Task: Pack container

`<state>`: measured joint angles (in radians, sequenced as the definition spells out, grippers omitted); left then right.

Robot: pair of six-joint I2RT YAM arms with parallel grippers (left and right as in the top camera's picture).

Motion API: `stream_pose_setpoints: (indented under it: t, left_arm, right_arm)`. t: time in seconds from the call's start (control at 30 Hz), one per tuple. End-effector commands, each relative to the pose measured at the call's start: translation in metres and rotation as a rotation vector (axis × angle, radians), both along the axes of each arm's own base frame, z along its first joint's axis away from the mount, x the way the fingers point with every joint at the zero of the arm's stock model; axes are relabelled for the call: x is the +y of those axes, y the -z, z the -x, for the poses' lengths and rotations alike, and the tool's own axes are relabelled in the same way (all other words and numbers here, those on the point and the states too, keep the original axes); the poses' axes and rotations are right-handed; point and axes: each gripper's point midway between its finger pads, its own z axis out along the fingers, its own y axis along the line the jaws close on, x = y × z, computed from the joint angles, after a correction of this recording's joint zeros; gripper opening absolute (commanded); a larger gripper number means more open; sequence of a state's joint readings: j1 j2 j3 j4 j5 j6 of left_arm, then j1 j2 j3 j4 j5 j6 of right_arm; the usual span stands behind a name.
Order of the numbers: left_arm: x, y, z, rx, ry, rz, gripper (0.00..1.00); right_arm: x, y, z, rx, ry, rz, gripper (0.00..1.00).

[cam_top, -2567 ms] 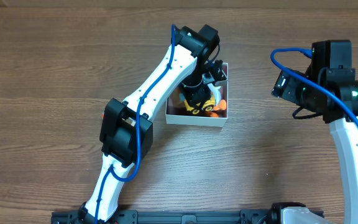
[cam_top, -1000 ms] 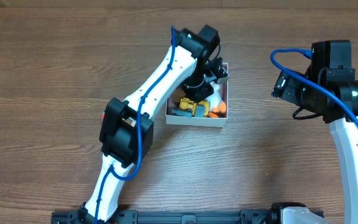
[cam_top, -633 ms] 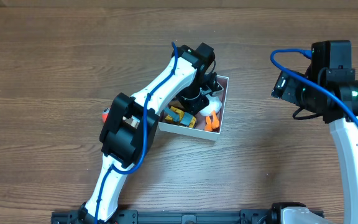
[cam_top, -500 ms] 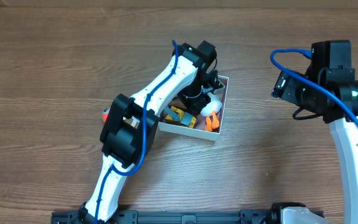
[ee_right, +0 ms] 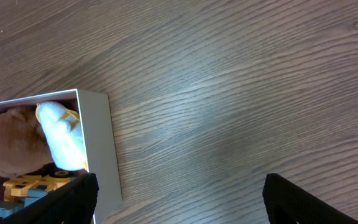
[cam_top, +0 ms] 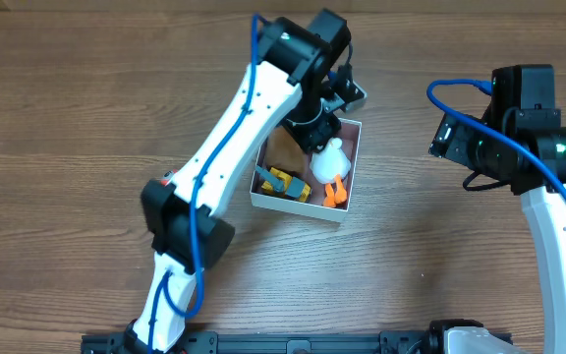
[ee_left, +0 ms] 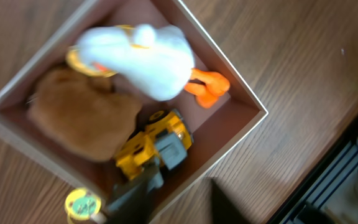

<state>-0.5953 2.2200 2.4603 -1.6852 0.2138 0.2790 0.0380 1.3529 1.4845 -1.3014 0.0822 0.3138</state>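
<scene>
The container (cam_top: pixel 350 169) is a white box with a pink inside, lying askew at the table's middle. It holds a white duck (cam_top: pixel 332 159) with orange feet, a brown plush (cam_top: pixel 281 152) and a yellow truck (cam_top: pixel 289 184). My left gripper (cam_top: pixel 318 128) hovers over the container's far edge, nearly closed and empty. In the left wrist view the gripper (ee_left: pixel 179 202) sits above the container wall (ee_left: pixel 241 130), with the duck (ee_left: pixel 148 53), the plush (ee_left: pixel 82 118) and the truck (ee_left: pixel 157 146) below. My right gripper (cam_top: pixel 446 134) is open, well to the right of the container.
A small yellow and green disc (ee_left: pixel 82 204) shows beside my left finger; whether it lies inside the container I cannot tell. A small red-orange thing (cam_top: pixel 166 179) peeks out beside my left arm. The right wrist view shows my open gripper (ee_right: pixel 194 199) over bare wood and the container wall (ee_right: pixel 98 143).
The container slid toward me and turned askew with my left gripper in it. The left gripper then rose out and moved toward the far edge, uncovering the duck. The right arm stayed still.
</scene>
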Motion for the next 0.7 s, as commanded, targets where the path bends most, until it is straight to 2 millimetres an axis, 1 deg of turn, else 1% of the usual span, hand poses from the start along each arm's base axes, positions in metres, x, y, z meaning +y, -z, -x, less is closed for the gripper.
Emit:
stream_pose_setpoints:
  t: [0.0,0.07,0.2,0.23,0.3,0.33,0.43,0.6,0.67]
  left_arm:
    - [0.019,-0.016,-0.011,-0.051,-0.205,-0.046,0.04]
    - [0.021,-0.009,-0.008,-0.022,-0.232,-0.063,0.04]
    - [0.032,0.025,0.008,0.085,-0.261,-0.158,0.04]
    - [0.039,0.035,0.011,0.105,-0.283,-0.201,0.04]
    - [0.058,0.056,0.018,0.131,-0.340,-0.318,0.04]
    - [0.064,0.062,0.020,0.137,-0.359,-0.356,0.04]
    - [0.073,0.073,0.026,0.161,-0.371,-0.407,0.04]
    - [0.074,0.076,0.029,0.169,-0.367,-0.421,0.04]
    - [0.075,0.080,0.030,0.170,-0.363,-0.430,0.05]
  right_arm:
    - [-0.003,-0.002,0.001,-0.004,0.004,0.007,0.87]
    - [-0.003,-0.001,0.002,0.004,0.004,0.008,0.87]
    - [-0.003,0.000,0.003,0.008,0.004,0.008,0.87]
    - [-0.003,0.000,0.003,0.008,0.004,0.008,0.87]
    - [-0.003,0.000,0.003,0.008,0.004,0.008,0.87]
    - [-0.003,0.000,0.003,0.008,0.004,0.008,0.87]
    - [-0.003,0.000,0.003,0.008,0.004,0.008,0.87]
    - [-0.003,0.000,0.003,0.008,0.004,0.008,0.87]
    - [-0.003,0.000,0.003,0.007,0.004,0.008,0.87]
